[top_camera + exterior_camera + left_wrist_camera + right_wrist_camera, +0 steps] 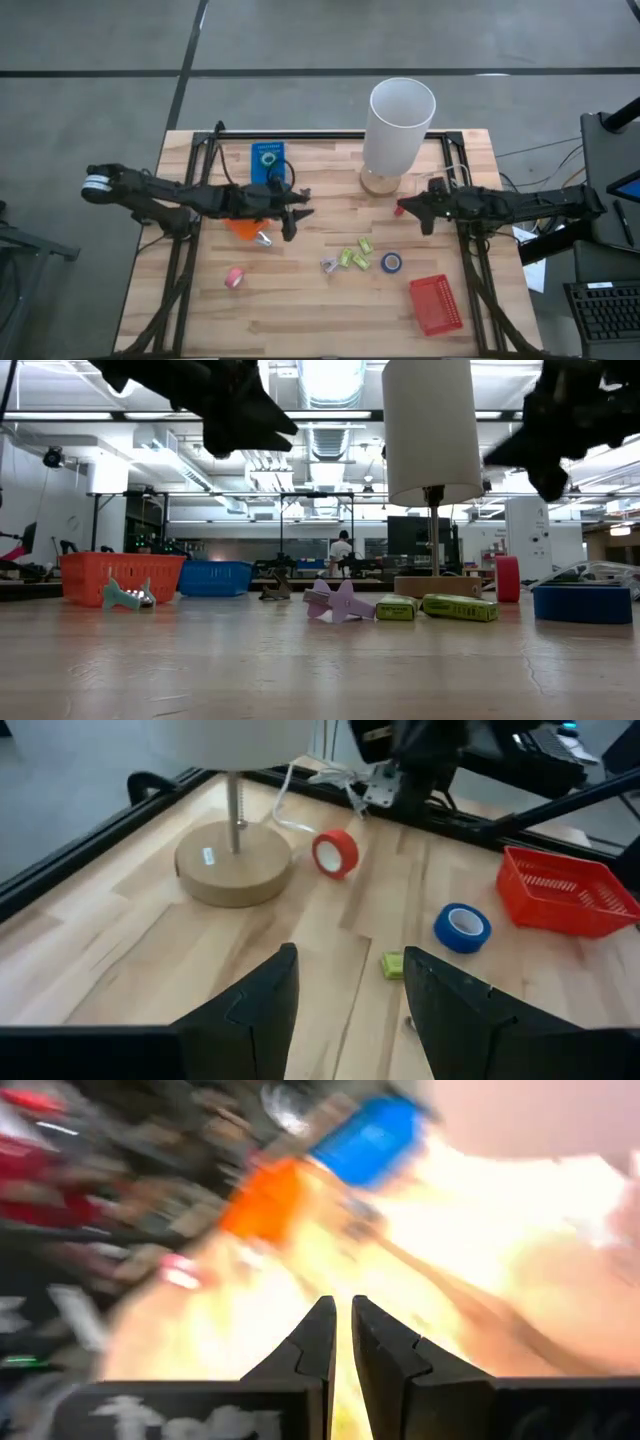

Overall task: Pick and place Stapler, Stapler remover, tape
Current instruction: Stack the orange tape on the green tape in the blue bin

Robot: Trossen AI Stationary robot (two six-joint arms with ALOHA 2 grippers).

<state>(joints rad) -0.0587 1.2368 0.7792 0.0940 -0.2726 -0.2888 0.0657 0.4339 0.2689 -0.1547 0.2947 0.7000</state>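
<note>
A blue tape roll (391, 262) (462, 927) lies flat on the table, and a pink roll (233, 277) lies nearer the left. A red roll (335, 852) (508, 578) stands on edge beside the lamp base. A purple stapler remover (328, 265) (340, 600) and yellow-green pieces (355, 255) (460, 607) lie mid-table. My left gripper (297, 215) (345, 985) hovers open above the table centre, left of these. My right gripper (402, 209) (344, 1335) hangs shut in the air near the lamp base, above the red roll.
A lamp with a tall white shade (400, 125) stands at the far middle on a round wooden base (235, 870). A blue basket (268, 160) sits far left, an orange one (243, 227) under my left arm, a red one (436, 303) near right. A small teal piece (125, 595) lies by the orange basket.
</note>
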